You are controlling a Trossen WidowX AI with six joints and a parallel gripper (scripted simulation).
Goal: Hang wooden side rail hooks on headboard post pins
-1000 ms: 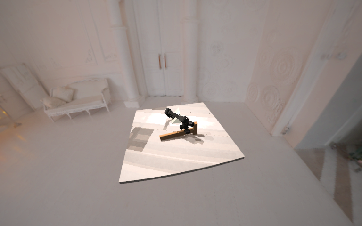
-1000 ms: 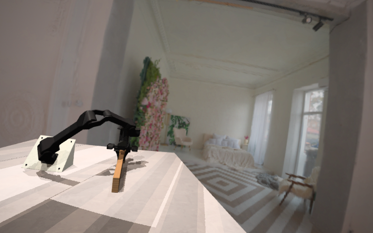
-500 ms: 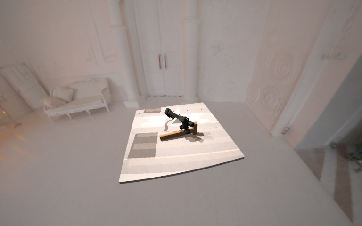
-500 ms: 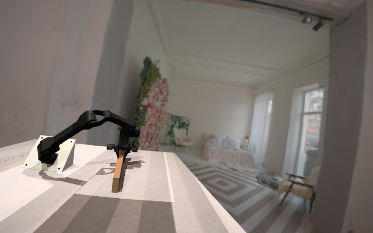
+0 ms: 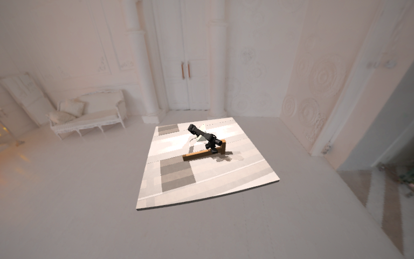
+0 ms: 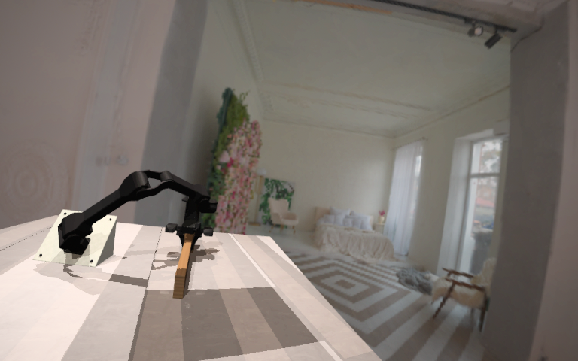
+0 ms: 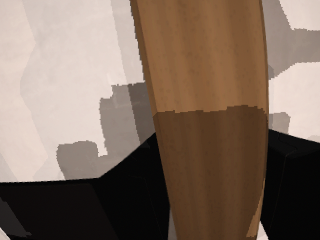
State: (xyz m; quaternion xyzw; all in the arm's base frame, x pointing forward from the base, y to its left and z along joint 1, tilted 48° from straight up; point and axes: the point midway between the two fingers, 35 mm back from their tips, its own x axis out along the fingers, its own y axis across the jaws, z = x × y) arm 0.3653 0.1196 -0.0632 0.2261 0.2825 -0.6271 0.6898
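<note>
The wooden side rail lies long and narrow, with its far end down on the table. My gripper is shut on the rail near its post-side end, with a dark finger on each side in the wrist view. The upright headboard post stands right beside the gripper, at that end of the rail. In the exterior view the post is hidden behind the gripper. The hooks, pins and slot cannot be made out, so whether the hooks sit on the pins cannot be told.
The arm's pale wedge-shaped mount stands to the left of the rail in the exterior view. The black arm arches from it over to the rail. Shadows fall across the table around the rail and the post.
</note>
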